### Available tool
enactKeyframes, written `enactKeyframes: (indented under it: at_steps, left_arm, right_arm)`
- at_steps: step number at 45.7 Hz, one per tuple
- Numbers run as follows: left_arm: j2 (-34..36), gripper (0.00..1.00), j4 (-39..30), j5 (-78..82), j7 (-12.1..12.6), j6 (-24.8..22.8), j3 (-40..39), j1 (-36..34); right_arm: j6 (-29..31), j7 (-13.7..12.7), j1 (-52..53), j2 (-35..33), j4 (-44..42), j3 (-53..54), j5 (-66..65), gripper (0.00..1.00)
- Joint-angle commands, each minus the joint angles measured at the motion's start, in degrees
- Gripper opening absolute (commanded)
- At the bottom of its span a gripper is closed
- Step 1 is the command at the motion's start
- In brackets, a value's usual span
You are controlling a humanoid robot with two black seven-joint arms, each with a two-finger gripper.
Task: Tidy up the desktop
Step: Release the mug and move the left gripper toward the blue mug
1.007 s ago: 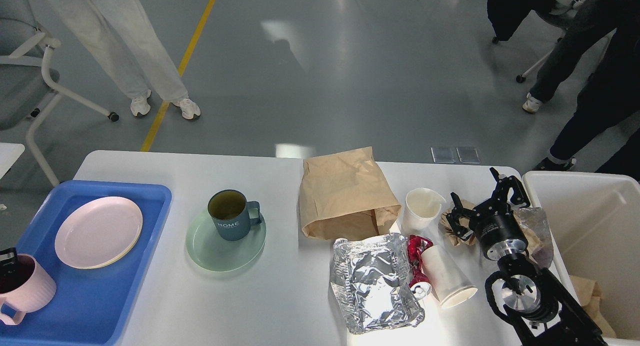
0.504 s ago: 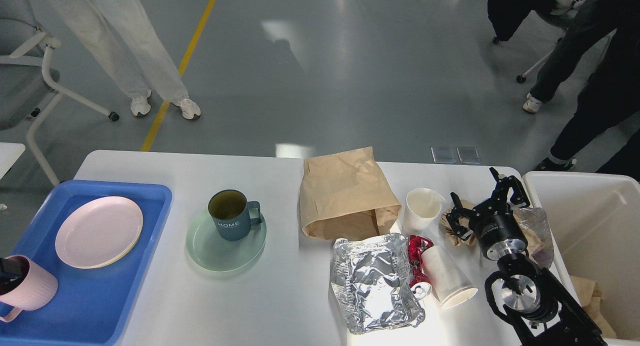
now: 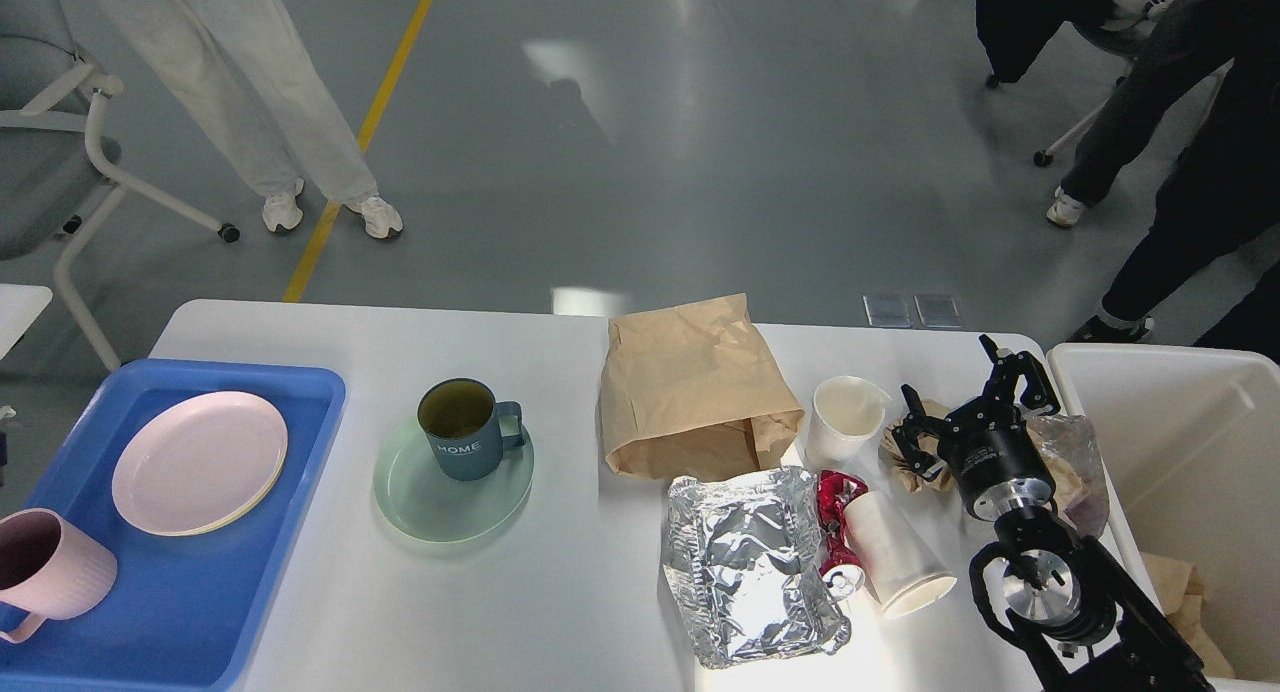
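While the right claw [image 3: 972, 404] hangs with its fingers spread wide over a crumpled brown paper scrap [image 3: 905, 464] and a clear plastic wrapper [image 3: 1070, 452], holding nothing, the white worktop [image 3: 560, 612] stretches across the whole lower view. At its left end sits a blue tray [image 3: 190, 612] carrying a pink plate [image 3: 198, 462] and a pink mug [image 3: 48, 577]. Near the middle, a blue mug [image 3: 462, 442] stands on a green plate [image 3: 440, 507]. Further right lie a brown paper bag [image 3: 695, 387], a foil container [image 3: 745, 562], one upright paper cup [image 3: 840, 420] and one tipped paper cup [image 3: 895, 554] beside a crushed red can [image 3: 832, 497]. A white bin [image 3: 1190, 452] stands just off the right edge. No left claw shows.
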Motion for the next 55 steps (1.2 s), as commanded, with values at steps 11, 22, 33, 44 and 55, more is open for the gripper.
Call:
enactKeyframes:
  at_steps: [11,22,33,44,55]
  left_arm:
    - [-27.9,0.94,-31.1,-22.8,0.0,-2.7,14.2,-38.5]
    - [-38.8,0.94,-39.0,-32.8,0.0,-9.2,7.1,-49.6]
    - [-40.2,0.94,-40.0,-37.4,-0.4,-16.6,3.0,-56.2]
    - [-40.4,0.94,-40.0,-37.7,-0.3,-17.0,2.5,-55.9]
    - [-39.9,0.94,-40.0,-37.7,-0.2,-17.0,2.6,-55.3]
  right_arm:
    - [0.0,0.0,0.0,-0.1,0.0,0.0,0.0,1.0]
    - [0.0,0.0,0.0,-0.1,0.0,0.0,0.0,1.0]
    - [0.0,0.0,0.0,-0.1,0.0,0.0,0.0,1.0]
    - [0.0,0.0,0.0,-0.1,0.0,0.0,0.0,1.0]
    - [0.0,0.0,0.0,-0.1,0.0,0.0,0.0,1.0]
